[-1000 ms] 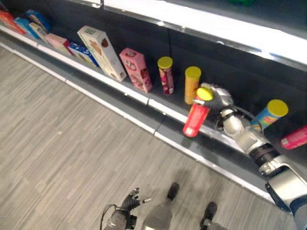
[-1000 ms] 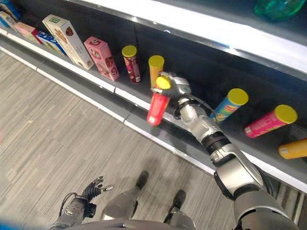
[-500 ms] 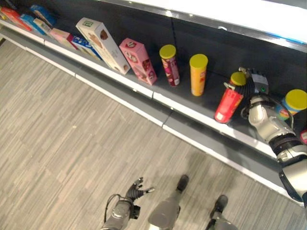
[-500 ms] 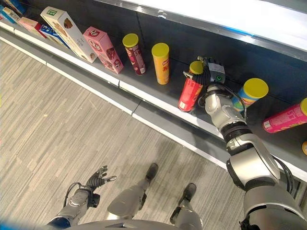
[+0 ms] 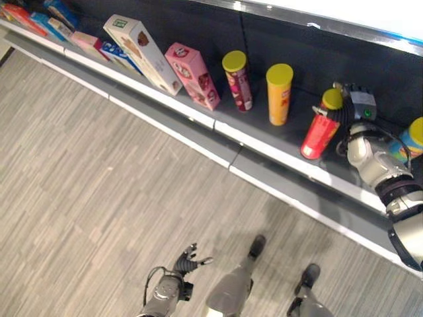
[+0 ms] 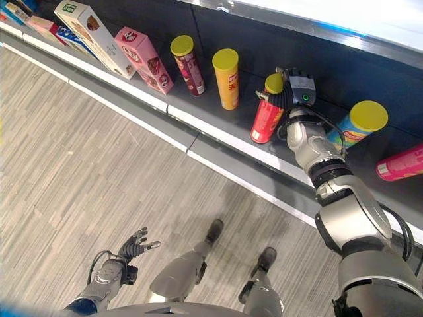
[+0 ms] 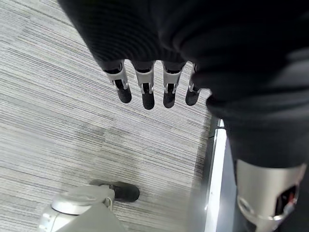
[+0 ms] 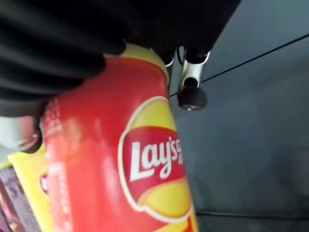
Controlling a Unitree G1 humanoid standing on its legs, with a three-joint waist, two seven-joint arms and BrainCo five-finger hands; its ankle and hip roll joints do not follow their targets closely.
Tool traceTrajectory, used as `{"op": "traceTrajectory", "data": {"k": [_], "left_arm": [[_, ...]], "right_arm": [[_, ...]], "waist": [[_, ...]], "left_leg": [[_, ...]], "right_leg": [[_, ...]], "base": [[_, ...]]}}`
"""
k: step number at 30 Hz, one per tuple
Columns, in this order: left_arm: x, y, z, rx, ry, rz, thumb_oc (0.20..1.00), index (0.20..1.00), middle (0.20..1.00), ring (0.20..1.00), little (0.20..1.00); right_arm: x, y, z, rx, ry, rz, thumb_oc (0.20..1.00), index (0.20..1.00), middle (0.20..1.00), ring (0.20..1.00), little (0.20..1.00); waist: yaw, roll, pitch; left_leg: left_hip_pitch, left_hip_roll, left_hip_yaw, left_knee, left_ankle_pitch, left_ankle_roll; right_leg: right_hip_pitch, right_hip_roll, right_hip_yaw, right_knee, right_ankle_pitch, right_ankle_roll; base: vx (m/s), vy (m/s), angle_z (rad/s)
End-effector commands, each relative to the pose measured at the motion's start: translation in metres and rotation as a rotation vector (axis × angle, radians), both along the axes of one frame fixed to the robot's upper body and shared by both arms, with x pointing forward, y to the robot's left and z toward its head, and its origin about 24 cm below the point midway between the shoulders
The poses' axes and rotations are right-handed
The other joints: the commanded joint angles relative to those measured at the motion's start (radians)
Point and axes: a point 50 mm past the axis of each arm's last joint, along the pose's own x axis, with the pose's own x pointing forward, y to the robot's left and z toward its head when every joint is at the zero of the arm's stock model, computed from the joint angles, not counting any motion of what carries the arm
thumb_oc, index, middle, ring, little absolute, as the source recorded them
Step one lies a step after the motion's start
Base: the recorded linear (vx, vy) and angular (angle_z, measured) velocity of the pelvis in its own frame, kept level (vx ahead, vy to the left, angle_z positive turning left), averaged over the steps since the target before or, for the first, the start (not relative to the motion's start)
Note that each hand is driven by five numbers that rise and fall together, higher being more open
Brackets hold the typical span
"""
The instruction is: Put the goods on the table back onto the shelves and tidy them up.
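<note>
Along the dark shelf above the striped floor, your right hand curls round the red chip can, its base on the shelf just beside the yellow can. You're mid-placement; next, stand it upright and release. Your left hand hangs low, fingers relaxed.

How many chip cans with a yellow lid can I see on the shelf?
4 for sure: a maroon can, an orange can, the red can in the right hand, and a blue can beyond it. A pink can's lid is cut off.
</note>
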Motion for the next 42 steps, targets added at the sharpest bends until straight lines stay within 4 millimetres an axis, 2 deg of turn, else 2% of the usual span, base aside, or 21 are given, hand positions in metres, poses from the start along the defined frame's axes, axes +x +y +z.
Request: {"op": "traceTrajectory", "data": {"k": [1, 15, 27, 37, 39, 40, 42], "left_arm": [[0.017, 0.013, 0.012, 0.037, -0.067, -0.009, 1.0, 1.0, 1.0, 1.0, 1.0], [0.02, 0.018, 0.017, 0.039, -0.093, -0.005, 1.0, 1.0, 1.0, 1.0, 1.0], [0.021, 0.017, 0.02, 0.03, -0.109, -0.006, 1.0, 1.0, 1.0, 1.0, 1.0], [0.023, 0.014, 0.021, 0.031, -0.118, -0.013, 1.0, 1.0, 1.0, 1.0, 1.0], [0.023, 0.014, 0.021, 0.033, -0.118, -0.014, 1.0, 1.0, 1.0, 1.0, 1.0], [0.024, 0.014, 0.021, 0.035, -0.117, -0.013, 1.0, 1.0, 1.0, 1.0, 1.0], [0.025, 0.013, 0.021, 0.039, -0.117, -0.009, 1.0, 1.0, 1.0, 1.0, 1.0]], "right_arm": [[-0.002, 0.001, 0.051, -0.113, -0.163, 0.013, 0.2, 0.2, 0.2, 0.2, 0.2], [-0.006, -0.015, 0.07, -0.242, -0.191, -0.064, 0.2, 0.2, 0.2, 0.2, 0.2], [-0.006, -0.014, 0.066, -0.215, -0.198, -0.067, 0.2, 0.2, 0.2, 0.2, 0.2], [-0.003, -0.012, 0.052, -0.186, -0.176, -0.069, 0.2, 0.2, 0.2, 0.2, 0.2], [-0.003, -0.011, 0.05, -0.179, -0.175, -0.073, 0.831, 0.831, 0.831, 0.831, 0.831], [-0.002, -0.01, 0.048, -0.175, -0.173, -0.075, 1.0, 1.0, 1.0, 1.0, 1.0], [-0.002, -0.007, 0.044, -0.17, -0.171, -0.071, 1.0, 1.0, 1.0, 1.0, 1.0]], "waist": [[0.021, -0.037, -0.028], [0.022, -0.002, -0.019], [0.018, 0.004, -0.022], [0.013, -0.007, -0.021], [0.011, -0.01, -0.019], [0.009, -0.013, -0.02], [0.006, -0.019, -0.02]], "left_leg": [[-0.049, -0.018, 0.073, 0.004, -0.008, -0.022], [-0.083, -0.036, 0.068, 0.004, 0.001, -0.02], [-0.084, -0.04, 0.071, 0.004, -0.001, -0.019], [-0.081, -0.036, 0.072, 0.004, -0.005, -0.018], [-0.08, -0.035, 0.074, 0.004, -0.005, -0.019], [-0.079, -0.035, 0.075, 0.004, -0.006, -0.019], [-0.077, -0.033, 0.078, 0.004, -0.008, -0.019]], "right_leg": [[-0.004, -0.094, 0.083, 0.064, -0.02, 0.053], [-0.038, -0.111, 0.093, 0.075, -0.016, 0.059], [-0.042, -0.114, 0.096, 0.073, -0.013, 0.062], [-0.038, -0.111, 0.097, 0.068, -0.011, 0.062], [-0.037, -0.11, 0.096, 0.066, -0.009, 0.063], [-0.036, -0.109, 0.097, 0.065, -0.009, 0.062], [-0.033, -0.108, 0.096, 0.062, -0.008, 0.062]], "base": [[-0.01, 0.009, 0.04], [0.0, 0.005, 0.02], [0.0, 0.0, 0.0], [0.0, 0.0, 0.0], [0.0, 0.0, 0.0], [0.0, 0.0, 0.0], [0.0, 0.0, 0.0]]}}
